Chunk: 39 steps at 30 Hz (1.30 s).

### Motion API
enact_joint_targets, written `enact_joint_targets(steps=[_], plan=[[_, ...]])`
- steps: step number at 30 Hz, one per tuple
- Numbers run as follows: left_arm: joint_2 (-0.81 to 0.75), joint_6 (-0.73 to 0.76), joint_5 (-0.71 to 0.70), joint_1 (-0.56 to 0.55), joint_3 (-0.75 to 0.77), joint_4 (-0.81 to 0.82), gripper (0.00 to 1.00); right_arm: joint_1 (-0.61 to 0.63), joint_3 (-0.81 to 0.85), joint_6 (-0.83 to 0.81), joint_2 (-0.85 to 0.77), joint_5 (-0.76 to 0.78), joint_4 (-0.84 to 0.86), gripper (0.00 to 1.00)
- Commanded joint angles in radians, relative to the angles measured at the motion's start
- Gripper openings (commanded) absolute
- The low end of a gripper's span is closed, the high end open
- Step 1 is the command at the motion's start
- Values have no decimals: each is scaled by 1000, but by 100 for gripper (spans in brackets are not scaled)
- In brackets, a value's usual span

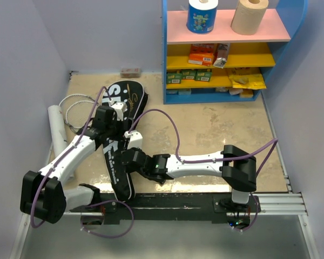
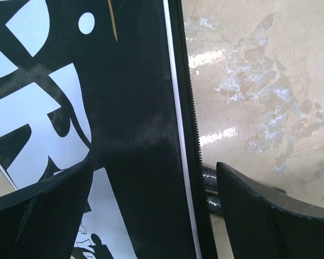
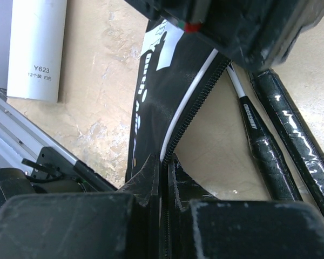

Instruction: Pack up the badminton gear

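The black racket cover (image 1: 120,100) lettered in white lies lengthwise on the table's left half. My right gripper (image 1: 125,157) is shut on its zipper edge (image 3: 190,105) near the narrow end; in the right wrist view (image 3: 164,160) the two fingers pinch the edge. My left gripper (image 1: 117,120) is open over the cover's middle, its fingers (image 2: 248,205) wide apart astride the zipper edge (image 2: 190,124). Two black racket handles (image 3: 283,127) lie on the table under the lifted edge. White-strung racket heads (image 1: 78,108) and the long white tube (image 1: 59,135) lie to the left. No shuttlecocks show.
A blue shelf unit (image 1: 164,54) stands at the back right with paper rolls (image 1: 202,15) on top and orange and yellow packets (image 1: 202,54) below. A small box (image 1: 132,71) lies by the back wall. An aluminium rail (image 1: 275,202) runs along the near edge.
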Motion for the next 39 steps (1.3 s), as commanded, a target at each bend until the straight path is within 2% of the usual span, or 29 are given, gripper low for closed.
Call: enact_joint_targets(steps=[1,7,8,10,13,14,17,23,25,26,28,29,32,35,39], plan=[[15,47,-65,-18,-11,33,100,8,52,-8,3,33,25,0],[26,68,-48,-18,-27,59,100,8,39,-8,-2,31,33,0],[37,70,-47,-18,-24,54,98,10,39,-6,-3,31,33,0],[43,71,-31,-18,-30,62,86,8,35,-6,-9,33,34,0],[57,68,-39,-18,-27,53,53,8,23,-6,-17,37,34,0],[60,68,-44,-18,-27,51,24,10,17,-5,-20,37,34,0],[58,73,-54,-18,-24,42,0,8,6,-2,-26,43,34,0],[26,83,-30,-18,15,24,0,8,3,-6,-37,45,10,1],[9,91,-34,-18,42,16,0,8,-2,-18,-64,69,-24,19],[0,96,-41,-18,56,8,0,8,-10,-26,-80,85,-38,34],[-3,108,-65,-18,104,-22,0,5,-17,-52,-120,126,-86,46],[-2,106,-73,-18,119,-32,0,-1,-22,-60,-167,134,-108,56],[-11,106,-105,-16,170,-56,0,-24,-31,-112,-268,157,-197,67],[-25,100,-154,-16,216,-78,0,-70,-52,-179,-360,186,-288,74],[-38,103,-188,-16,282,-110,0,-189,-106,-273,-442,133,-335,75]])
